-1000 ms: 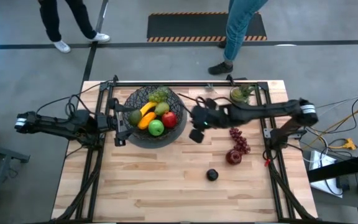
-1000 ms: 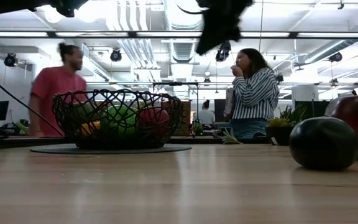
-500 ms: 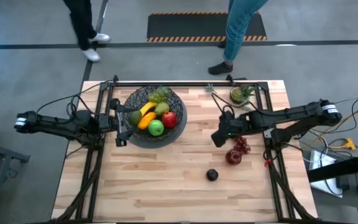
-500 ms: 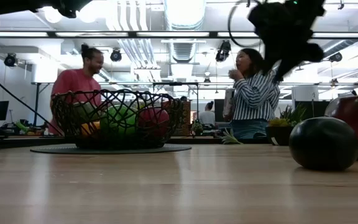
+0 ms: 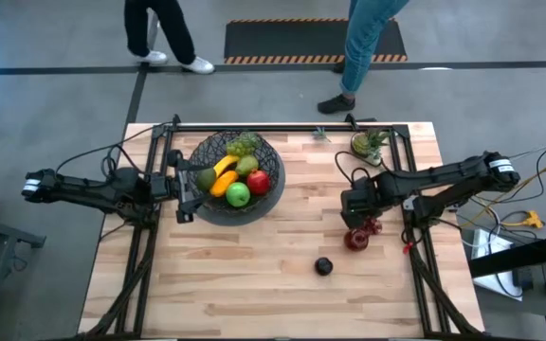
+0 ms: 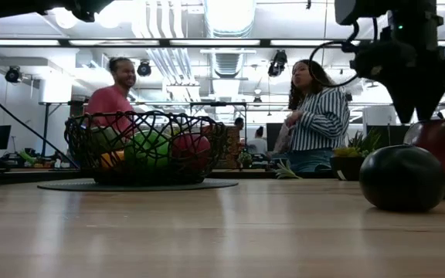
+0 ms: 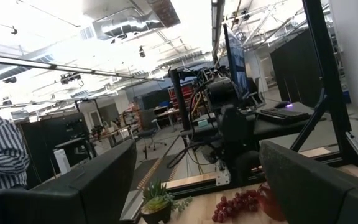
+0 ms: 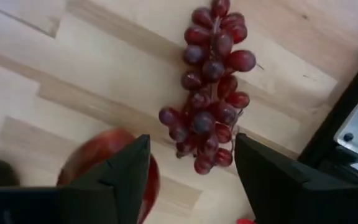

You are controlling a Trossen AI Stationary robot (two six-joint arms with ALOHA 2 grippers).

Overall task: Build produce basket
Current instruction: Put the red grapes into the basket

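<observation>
The right gripper (image 5: 356, 210) hung over the right side of the desk (image 5: 282, 284), directly above the dark red grapes (image 8: 207, 93) and the red apple (image 8: 107, 171). Its fingers (image 8: 272, 180) were parted, with the lower end of the grape bunch showing in the gap between them, and they held nothing. In the low view the gripper stood above the apple, clear of it.

The grapes lay flat on the wood, the apple just beside the bunch's lower end. A small black fruit (image 5: 323, 266) sat apart from them, nearer the desk's front edge; in the low view it stood just in front of the apple.

The basket (image 5: 214, 210) sat on the left half of the desk, holding a banana (image 5: 224, 166), a green apple (image 5: 238, 194), a second red apple (image 5: 260, 181), green grapes (image 5: 245, 145) and an avocado (image 5: 206, 178).

The left gripper (image 5: 184, 186) sat at the basket's left rim, spread wide and empty.

A small potted plant (image 5: 366, 143) stood at the far right corner. Two people (image 6: 313, 116) stood in the room beyond.
</observation>
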